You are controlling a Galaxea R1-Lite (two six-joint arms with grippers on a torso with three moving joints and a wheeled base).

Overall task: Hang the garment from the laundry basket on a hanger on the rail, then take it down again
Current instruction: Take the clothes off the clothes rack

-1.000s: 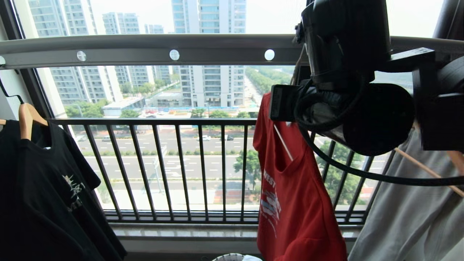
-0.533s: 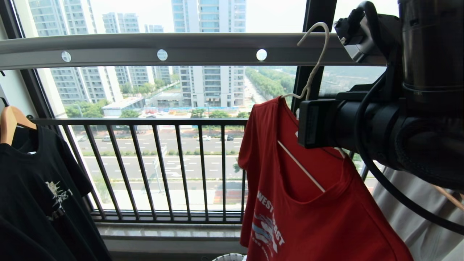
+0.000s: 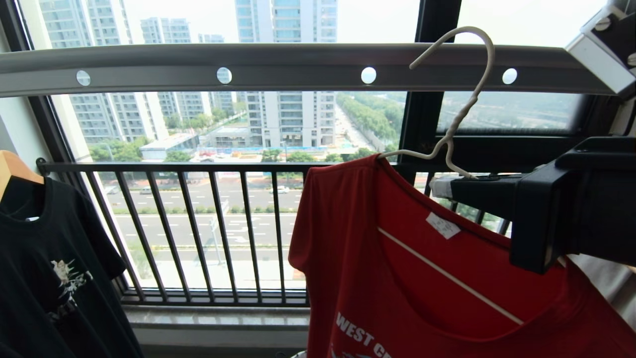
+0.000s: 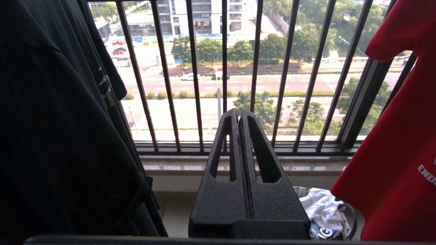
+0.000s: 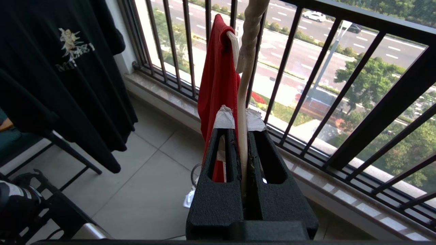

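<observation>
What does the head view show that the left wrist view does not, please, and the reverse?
Head only: the rail, the hanger with its hook level with the rail, and the right gripper shut on the hanger. Left wrist only: the shut left gripper and the basket below, holding white cloth. Both: the red shirt, the black shirt and the balcony railing.

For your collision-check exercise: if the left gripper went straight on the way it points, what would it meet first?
The left gripper, shut and empty, points at the black balcony railing. Its bars look like the first obstacle, though depth is unclear.
</observation>
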